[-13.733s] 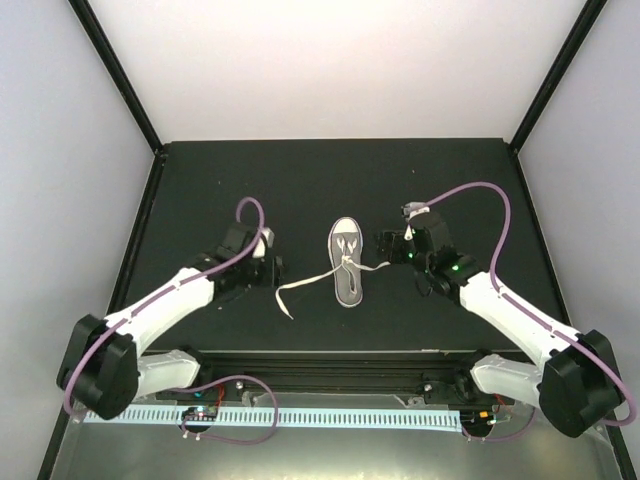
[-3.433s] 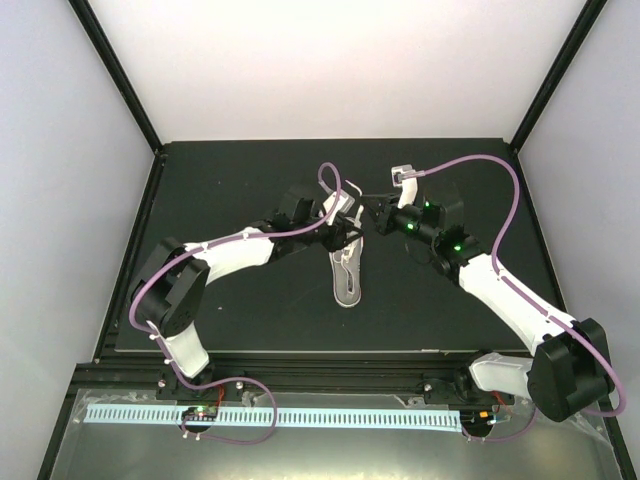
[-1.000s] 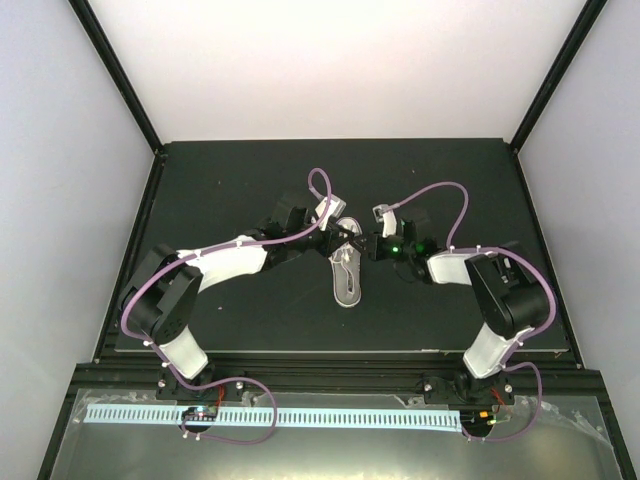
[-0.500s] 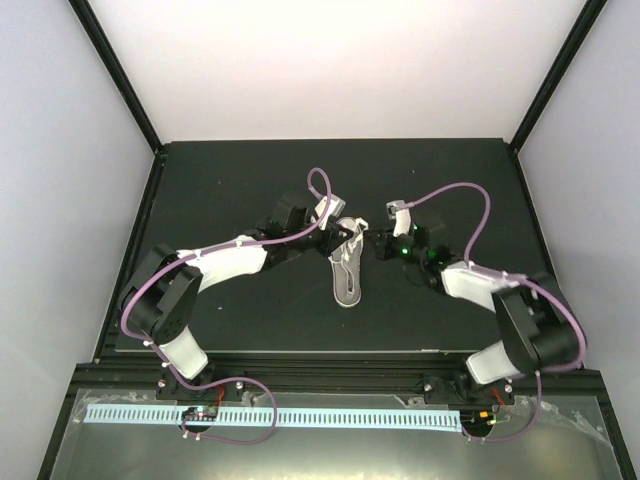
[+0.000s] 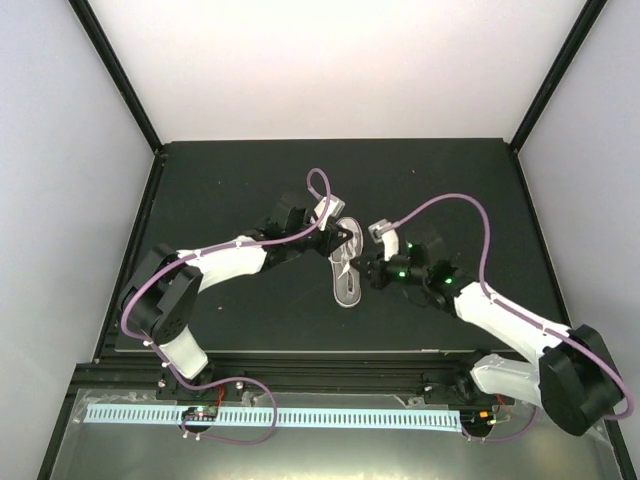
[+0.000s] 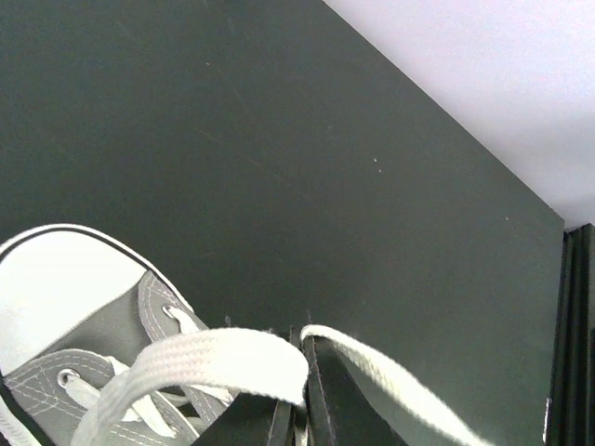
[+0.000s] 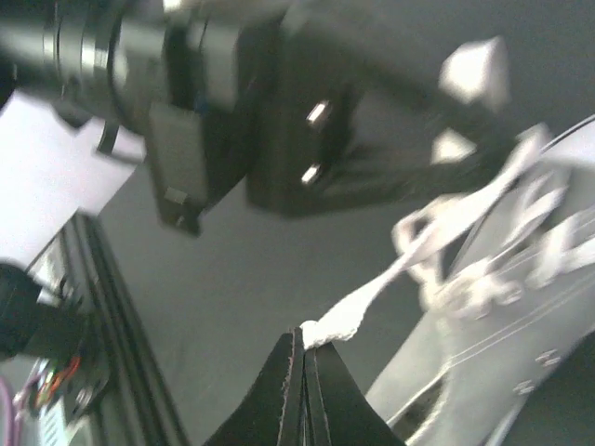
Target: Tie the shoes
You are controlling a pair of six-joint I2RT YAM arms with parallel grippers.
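Observation:
The grey sneaker (image 5: 347,284) with its white toe cap (image 6: 51,288) lies mid-table, toe pointing away from the arm bases. My left gripper (image 5: 347,240) hangs over the toe end and is shut on a loop of white lace (image 6: 209,362), which folds over its tips (image 6: 303,348). My right gripper (image 5: 366,277) sits at the shoe's right side, shut on the other white lace (image 7: 372,293) at its tips (image 7: 305,336). This lace runs taut up to the blurred tips of my left gripper.
The black table mat (image 5: 230,180) spreads around the shoe, with black frame rails at its edges (image 6: 576,334). The left arm's wrist housing (image 7: 307,121) looms close above the right gripper. Purple cables (image 5: 455,205) arc over both arms.
The right gripper has shut on the lace and moved from beside the toe toward the near edge, drawing the lace with it. The left arm has moved over to the shoe and shut its gripper.

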